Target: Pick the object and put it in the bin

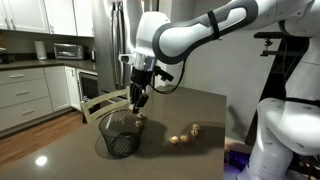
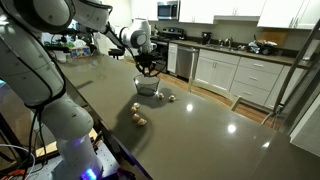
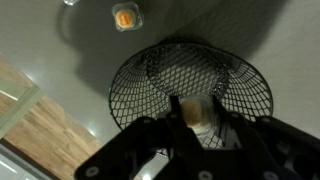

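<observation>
The bin (image 1: 120,140) is a round black wire-mesh basket standing on the dark table; it shows in both exterior views (image 2: 147,88) and from above in the wrist view (image 3: 140,75). My gripper (image 1: 138,100) (image 2: 148,68) hangs just above the bin's opening. In the wrist view its fingers (image 3: 197,118) are shut on the object (image 3: 196,110), a small tan lump held over the mesh inside the rim.
Look-alike tan lumps lie on the table beside the bin (image 1: 177,139) (image 1: 195,129) (image 2: 136,106) (image 2: 141,120) (image 2: 170,98), and one shows in the wrist view (image 3: 125,16). The table edge and wood floor (image 3: 30,110) are near. Kitchen cabinets (image 1: 25,90) stand behind.
</observation>
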`<act>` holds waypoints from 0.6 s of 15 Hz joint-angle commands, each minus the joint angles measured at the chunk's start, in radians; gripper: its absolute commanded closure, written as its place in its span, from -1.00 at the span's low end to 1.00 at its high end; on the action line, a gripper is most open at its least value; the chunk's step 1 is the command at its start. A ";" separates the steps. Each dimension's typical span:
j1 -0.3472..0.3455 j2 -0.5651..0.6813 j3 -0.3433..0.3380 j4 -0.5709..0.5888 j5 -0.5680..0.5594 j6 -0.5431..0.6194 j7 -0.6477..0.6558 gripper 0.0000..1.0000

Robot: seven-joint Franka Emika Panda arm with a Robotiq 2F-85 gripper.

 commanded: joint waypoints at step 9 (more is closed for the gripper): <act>-0.003 -0.025 -0.032 -0.063 0.057 0.161 -0.086 -0.64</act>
